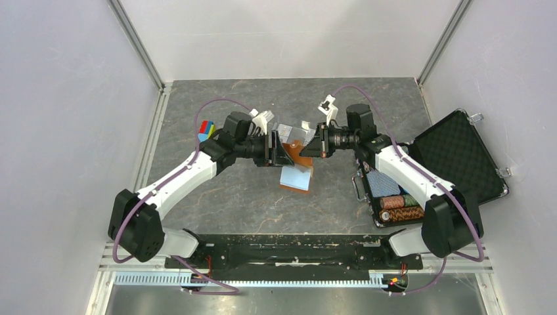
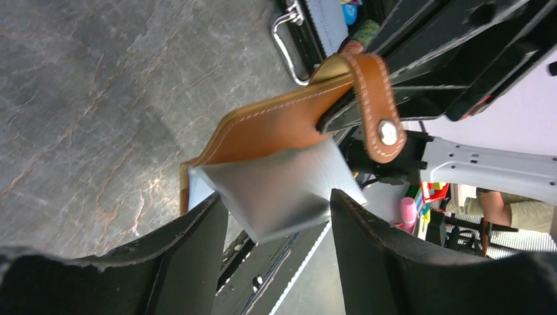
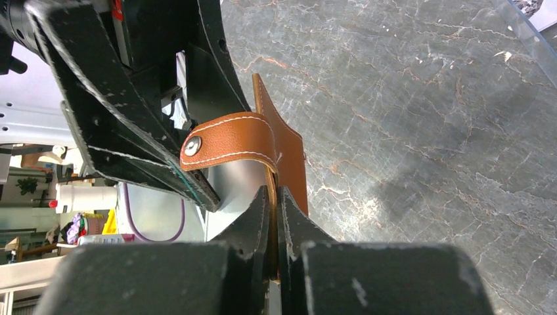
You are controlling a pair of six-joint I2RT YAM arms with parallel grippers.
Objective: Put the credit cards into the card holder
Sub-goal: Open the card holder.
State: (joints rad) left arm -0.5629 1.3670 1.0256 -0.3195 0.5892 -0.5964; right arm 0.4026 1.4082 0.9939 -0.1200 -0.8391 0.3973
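A brown leather card holder (image 2: 276, 125) is held up over the middle of the grey stone-patterned table (image 1: 249, 197). Its pale plastic sleeves hang open from it. The right gripper (image 3: 274, 197) pinches the holder's edge. The left gripper (image 2: 277, 200) has its fingers either side of the plastic sleeves; I cannot tell whether they grip them.
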